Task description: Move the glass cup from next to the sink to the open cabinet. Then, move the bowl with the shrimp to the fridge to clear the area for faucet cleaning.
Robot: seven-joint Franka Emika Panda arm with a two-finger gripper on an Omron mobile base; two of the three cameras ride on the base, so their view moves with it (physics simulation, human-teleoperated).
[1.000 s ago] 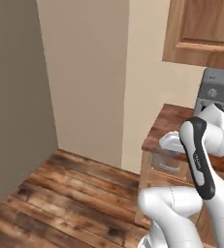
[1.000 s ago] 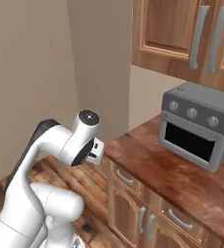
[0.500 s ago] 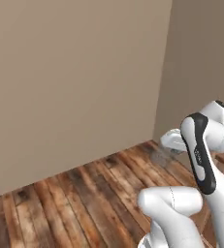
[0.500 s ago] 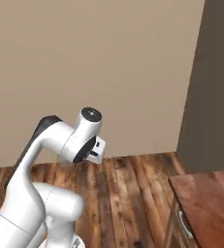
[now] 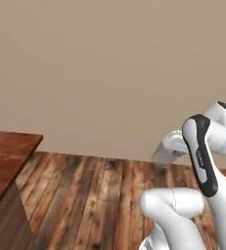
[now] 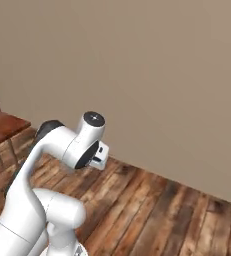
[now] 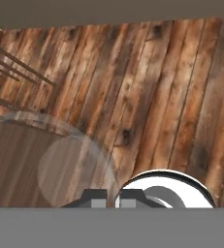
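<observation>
From the left base view, the glass cup (image 5: 162,152) sits tipped at the end of the arm, over the plank floor (image 5: 95,195), a beige wall (image 5: 109,73) behind and a wooden tabletop (image 5: 7,161) at left. From the right base view, the arm folds over the same floor. In the hand view, the gripper (image 7: 106,199) is clamped on the cup's rim, the clear body spreading up and left from the fingertips (image 7: 95,198).
</observation>
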